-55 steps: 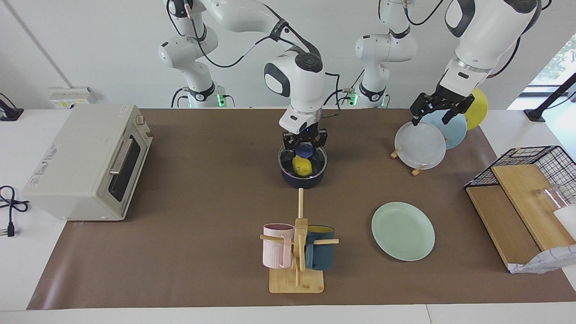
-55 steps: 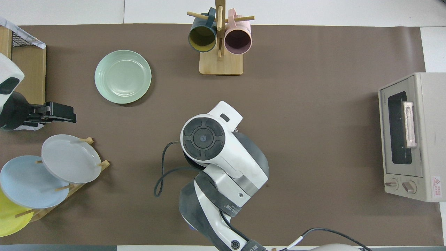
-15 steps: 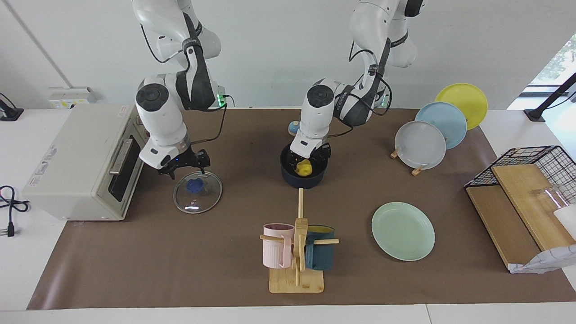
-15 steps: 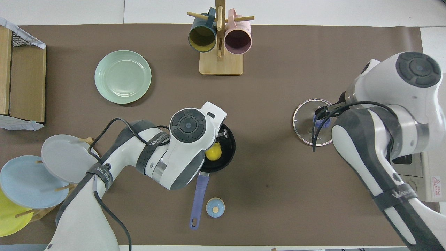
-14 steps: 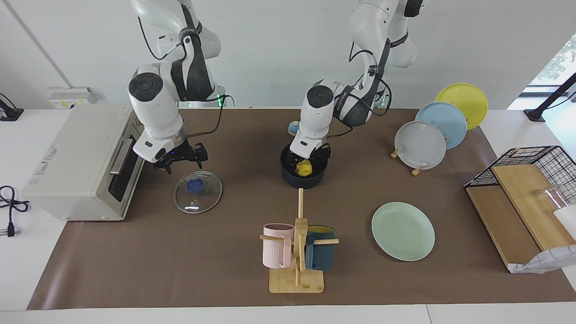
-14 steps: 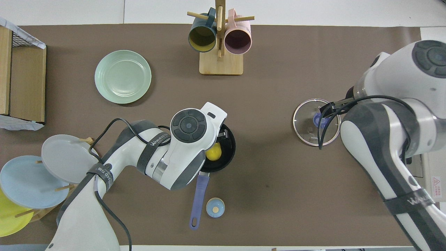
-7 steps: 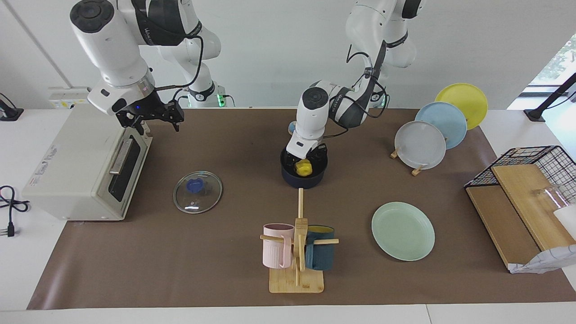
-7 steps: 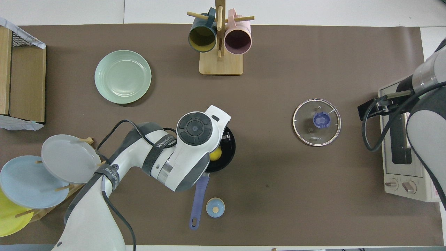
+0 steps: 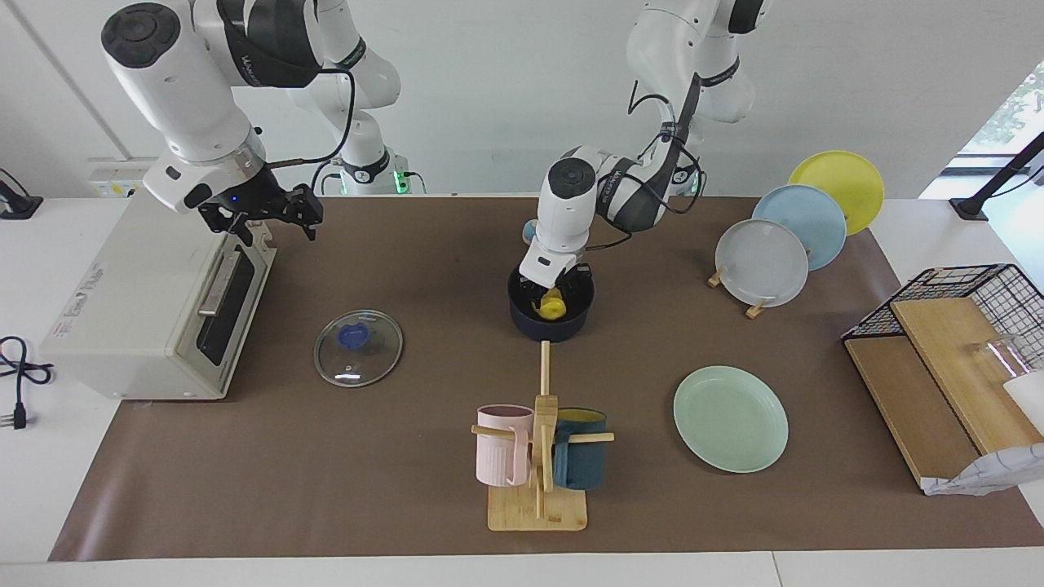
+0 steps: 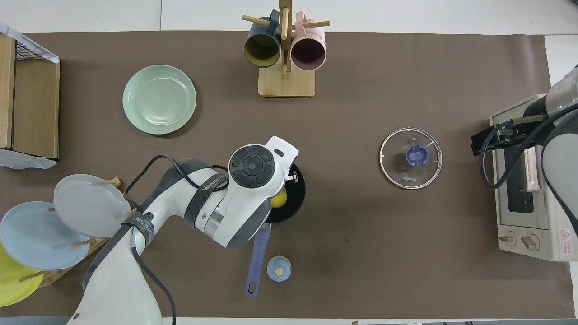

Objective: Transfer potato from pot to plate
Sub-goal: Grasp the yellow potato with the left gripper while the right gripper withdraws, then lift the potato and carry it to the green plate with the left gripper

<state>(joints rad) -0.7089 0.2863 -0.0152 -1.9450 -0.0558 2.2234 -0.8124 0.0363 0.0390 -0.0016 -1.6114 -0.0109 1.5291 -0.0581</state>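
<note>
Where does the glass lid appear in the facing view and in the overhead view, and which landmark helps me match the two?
Facing view: the glass lid lies flat on the brown mat, in the left half of the picture, beside the toaster oven.
Overhead view: the glass lid lies in the right half of the picture, again beside the toaster oven.
Shared landmark: the toaster oven at the right arm's end of the table.

A plain white wall (image 9: 489,98) backs the brown-covered table (image 9: 408,489); a window (image 9: 1011,114) admits daylight.

Robot lab: two Franka arms (image 9: 204,81), brown table mat (image 9: 391,481), staged kitchenware, bare white wall.
</note>
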